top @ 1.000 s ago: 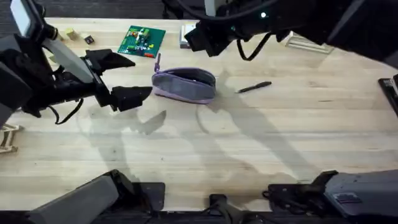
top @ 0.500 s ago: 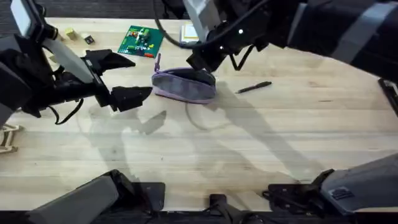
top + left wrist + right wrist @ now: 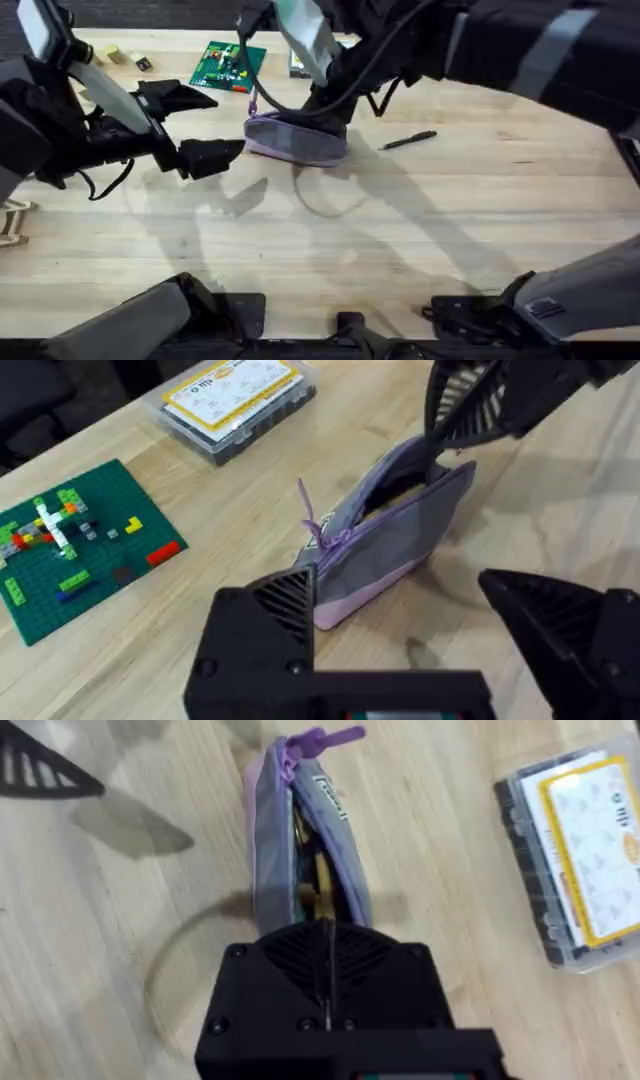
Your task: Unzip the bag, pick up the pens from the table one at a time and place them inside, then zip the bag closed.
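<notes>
The bag (image 3: 292, 139) lies on the table (image 3: 400, 230), its zipper open, with the pen (image 3: 408, 140) just to its right. The right gripper (image 3: 326, 952) sits at the bag's right end, fingers pressed together over the zipper line. The left gripper (image 3: 200, 125) hovers left of the bag, jaws wide apart and empty.

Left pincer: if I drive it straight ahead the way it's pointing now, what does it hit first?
Most likely the bag. The left pincer is open and aimed at the pouch's near end, where the zipper pull sticks up. Depth is hard to judge, but nothing else lies between them on the table.
</notes>
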{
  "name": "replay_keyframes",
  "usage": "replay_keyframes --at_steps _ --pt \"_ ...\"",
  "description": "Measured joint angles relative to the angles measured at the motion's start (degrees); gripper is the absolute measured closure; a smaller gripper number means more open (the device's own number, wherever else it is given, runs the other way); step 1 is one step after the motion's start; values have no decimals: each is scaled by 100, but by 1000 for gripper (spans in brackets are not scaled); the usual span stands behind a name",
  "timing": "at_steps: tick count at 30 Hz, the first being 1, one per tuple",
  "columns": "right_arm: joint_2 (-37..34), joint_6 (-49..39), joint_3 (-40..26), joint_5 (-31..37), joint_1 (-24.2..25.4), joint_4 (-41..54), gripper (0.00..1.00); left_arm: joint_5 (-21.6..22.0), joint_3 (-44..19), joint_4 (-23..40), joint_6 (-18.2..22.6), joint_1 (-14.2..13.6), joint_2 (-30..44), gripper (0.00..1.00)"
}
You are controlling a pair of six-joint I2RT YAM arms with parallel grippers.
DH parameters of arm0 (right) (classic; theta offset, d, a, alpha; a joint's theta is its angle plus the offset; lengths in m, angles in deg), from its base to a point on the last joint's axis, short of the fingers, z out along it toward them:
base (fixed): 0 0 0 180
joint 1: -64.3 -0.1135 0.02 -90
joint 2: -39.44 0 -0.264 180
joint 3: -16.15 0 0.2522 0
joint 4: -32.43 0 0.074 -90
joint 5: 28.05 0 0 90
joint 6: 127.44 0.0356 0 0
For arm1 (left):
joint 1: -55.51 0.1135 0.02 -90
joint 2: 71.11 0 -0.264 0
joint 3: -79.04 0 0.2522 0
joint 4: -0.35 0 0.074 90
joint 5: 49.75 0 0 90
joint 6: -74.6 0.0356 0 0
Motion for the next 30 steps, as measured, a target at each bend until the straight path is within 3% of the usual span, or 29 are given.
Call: replay_keyframes --at_steps 20,30 --pt "-955 -132 0 -21 0 -432 972 17 0 0 0 0 -2 7" --pt "-982 -133 0 -19 0 -520 971 20 0 0 0 0 -2 8"
